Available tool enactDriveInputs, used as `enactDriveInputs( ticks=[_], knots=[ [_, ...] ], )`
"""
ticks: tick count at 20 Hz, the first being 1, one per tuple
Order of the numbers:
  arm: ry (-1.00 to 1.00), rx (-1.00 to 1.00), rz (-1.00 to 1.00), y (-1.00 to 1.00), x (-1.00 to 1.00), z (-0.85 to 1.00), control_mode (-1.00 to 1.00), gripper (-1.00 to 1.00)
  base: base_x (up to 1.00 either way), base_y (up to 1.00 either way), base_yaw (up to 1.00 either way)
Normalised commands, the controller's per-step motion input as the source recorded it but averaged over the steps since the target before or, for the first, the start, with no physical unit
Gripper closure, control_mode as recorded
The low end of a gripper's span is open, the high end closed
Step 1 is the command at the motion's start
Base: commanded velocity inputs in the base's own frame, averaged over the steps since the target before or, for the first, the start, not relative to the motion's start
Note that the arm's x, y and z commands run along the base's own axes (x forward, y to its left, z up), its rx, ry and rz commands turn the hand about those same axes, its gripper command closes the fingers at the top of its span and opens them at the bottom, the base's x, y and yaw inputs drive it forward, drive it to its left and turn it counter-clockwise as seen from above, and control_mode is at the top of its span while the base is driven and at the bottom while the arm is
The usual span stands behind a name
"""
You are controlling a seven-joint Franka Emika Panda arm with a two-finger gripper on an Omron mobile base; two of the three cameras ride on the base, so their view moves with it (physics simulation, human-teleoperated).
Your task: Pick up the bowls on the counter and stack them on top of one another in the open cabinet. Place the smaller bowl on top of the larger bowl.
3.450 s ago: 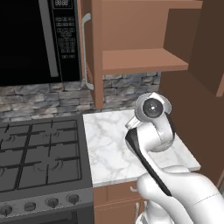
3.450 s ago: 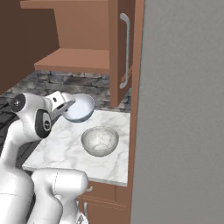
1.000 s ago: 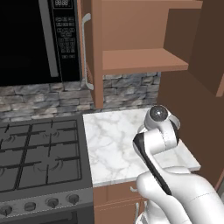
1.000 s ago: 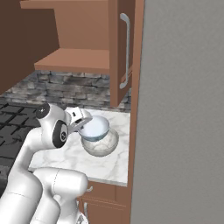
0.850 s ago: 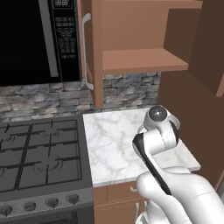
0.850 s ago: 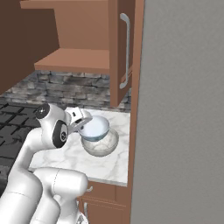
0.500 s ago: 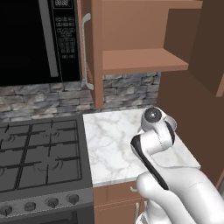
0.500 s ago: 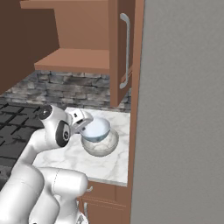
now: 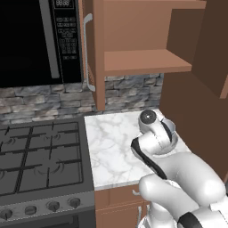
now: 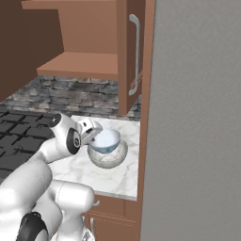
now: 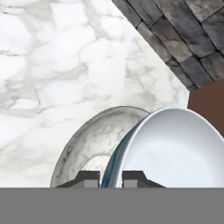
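Right base view: the open cabinet (image 10: 80,63) is being seen above the work area, its flat wooden shelf bare and its door with the long silver handle (image 10: 135,52) standing open just right of the shelf. Below it, the white marble table (image 10: 115,176) is being bordered at the back by a grey stone backsplash (image 10: 66,96) and on the left by the black gas stove (image 9: 42,158), with the black microwave (image 9: 40,40) hanging above the stove in the left base view. The larger bowl (image 10: 107,156), grey and speckled, is sitting upright on the table near the right-hand wall. The smaller bowl (image 10: 107,140) is being held tilted directly over the larger bowl, its lower part dipping inside the larger bowl's rim; whether the two are touching cannot be told. In the hand view, the rim of the smaller bowl (image 11: 175,148) is being pinched between the two dark fingertips, one outside the wall and one inside, with the larger bowl (image 11: 89,146) lying behind it. The claw (image 10: 92,132) is being kept closed on that rim, at the left side of the smaller bowl.
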Motion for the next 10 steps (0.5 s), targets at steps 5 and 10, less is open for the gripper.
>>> enactDriveInputs(
  ticks=[5, 10],
  knots=[
    [0.02, -0.01, 0.00, -0.03, 0.26, -0.33, -1.00, 1.00, 0.00, 0.00, 0.00],
    [-0.01, 0.00, 0.00, -0.14, 0.13, -0.38, -1.00, 1.00, 0.00, 0.00, 0.00]
  ],
)
